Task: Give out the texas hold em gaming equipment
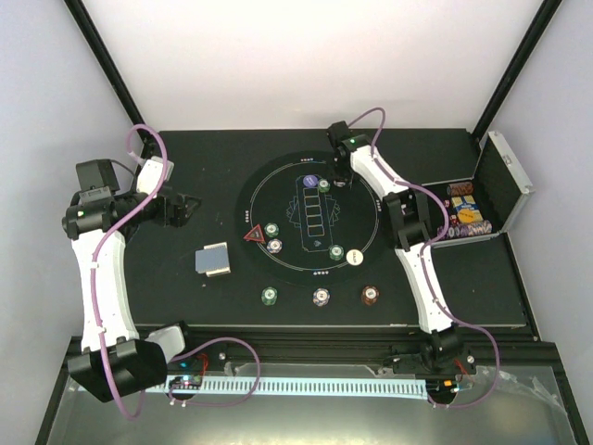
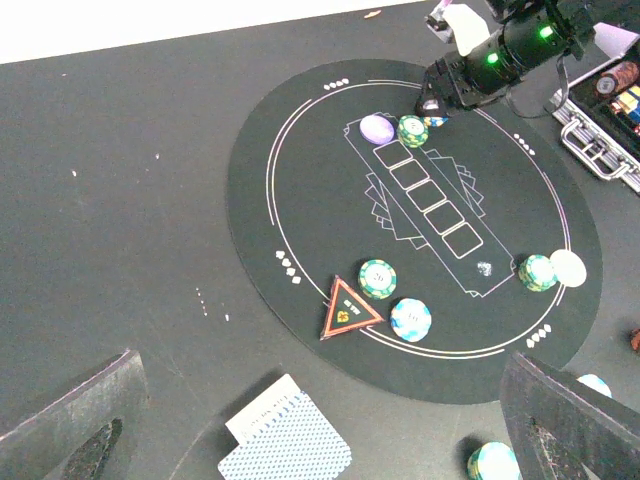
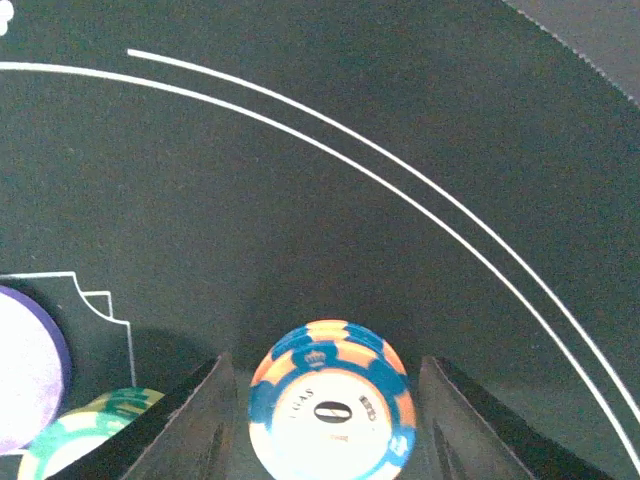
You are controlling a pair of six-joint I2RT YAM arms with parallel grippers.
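Now: right tool (image 3: 325, 368) astride blue-orange chip (image 3: 330, 410), apparently unclamped — left tool (image 2: 322, 360) spread wide, empty.

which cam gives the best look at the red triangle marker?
Left wrist: the red triangle marker is largest here, unobstructed, its centre emblem visible, lying across the white ring of the round black mat. Top external shows it small but clear. Right wrist misses it entirely.

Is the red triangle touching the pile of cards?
Apart. The left wrist view shows the red triangle on the round mat and the cards off it, dark table between them.
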